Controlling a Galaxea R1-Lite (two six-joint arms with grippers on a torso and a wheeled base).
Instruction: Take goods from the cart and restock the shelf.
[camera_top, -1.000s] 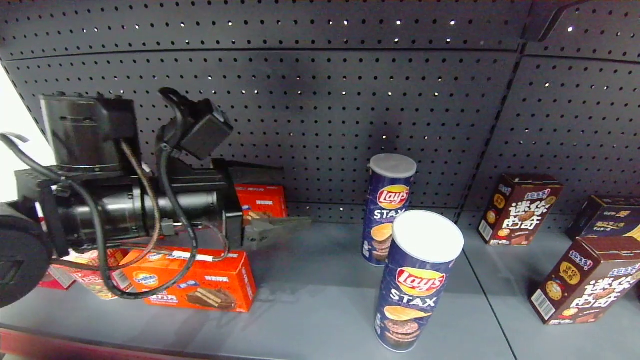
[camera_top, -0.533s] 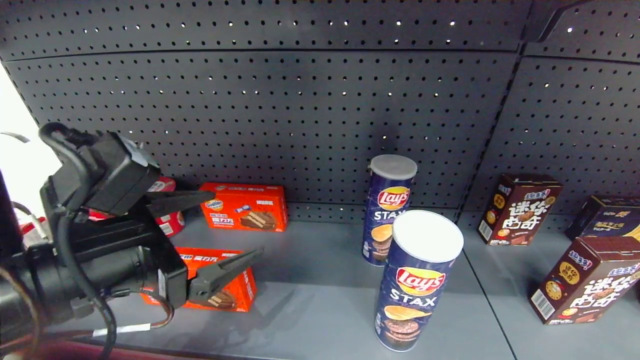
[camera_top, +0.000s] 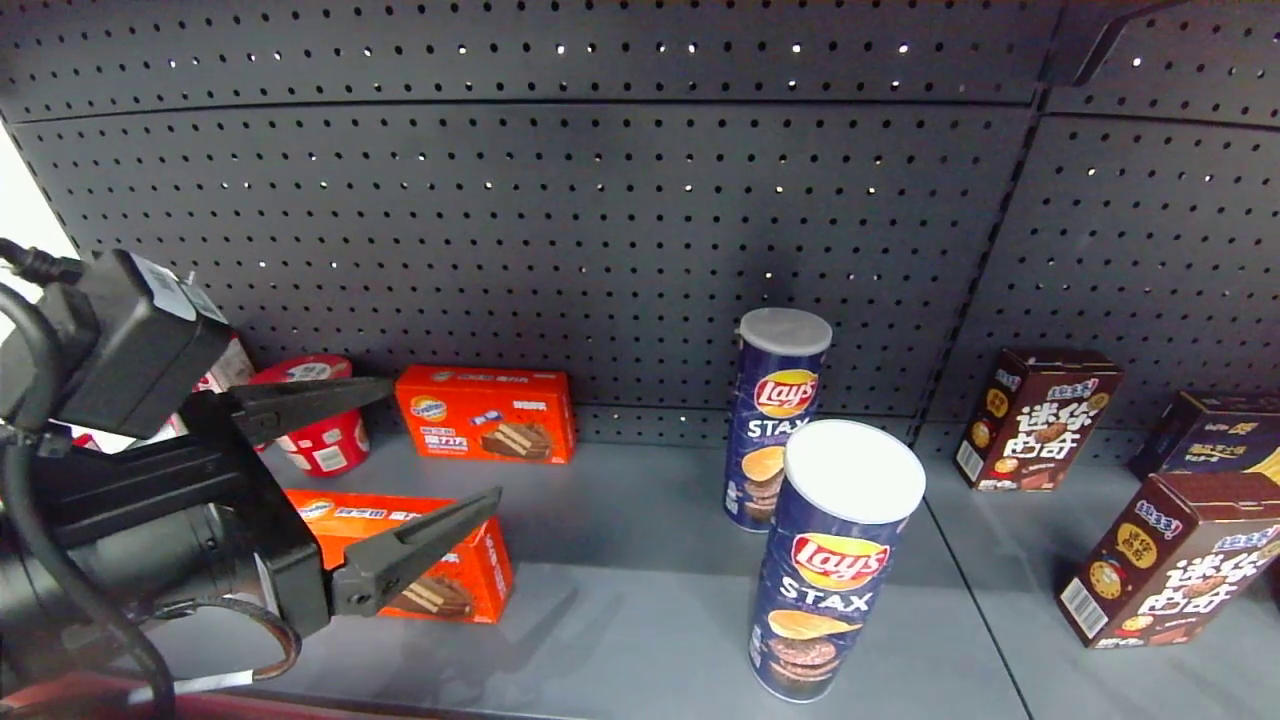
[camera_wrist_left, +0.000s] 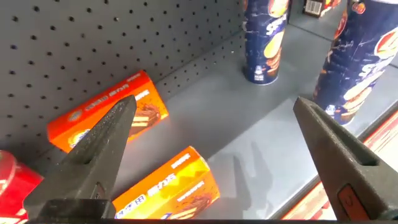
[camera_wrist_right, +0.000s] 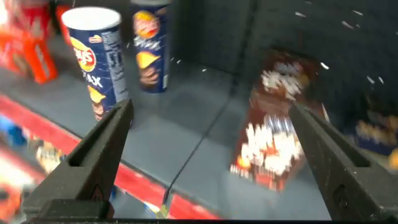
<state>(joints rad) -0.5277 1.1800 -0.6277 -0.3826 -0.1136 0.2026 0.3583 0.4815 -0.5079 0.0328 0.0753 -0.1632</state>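
Left end effector (camera_top: 440, 440): released, fingers spread wide, nothing btwn them. It hangs over the near-left part of the grey metal shelf (camera_top: 620, 610), fingers pointing right. In head view its lower finger crosses the near orange cardboard wafer box (camera_top: 445, 592), which lies flat by the shelf's front edge. Whether finger and box touch: can't tell.

Far orange cardboard wafer box (camera_top: 485, 415) sits at the back, up against the dark perforated back panel (camera_top: 600, 220), well apart from the near one. Red round tub w/ white label (camera_top: 322, 440) is just left of it, partly behind the upper finger.

Centre of shelf: two tall dark-blue chip cans, both upright w/ pale lids. Far chip can (camera_top: 780, 420) stands close to the panel. Near chip can (camera_top: 835, 560) is toward the front edge, a bit further right. The two overlap in head view; contact can't be told.

Right section: upright brown snack box (camera_top: 1040, 415) at the far side, another upright brown snack box (camera_top: 1170, 560) nearer, dark box (camera_top: 1220, 435) behind that at the right edge.

Right end effector (camera_wrist_right: 211, 109): also released, empty, facing the shelf from the near side. In its wrist view a brown box stands btwn the fingers, and both cans are off to the left in the scene.
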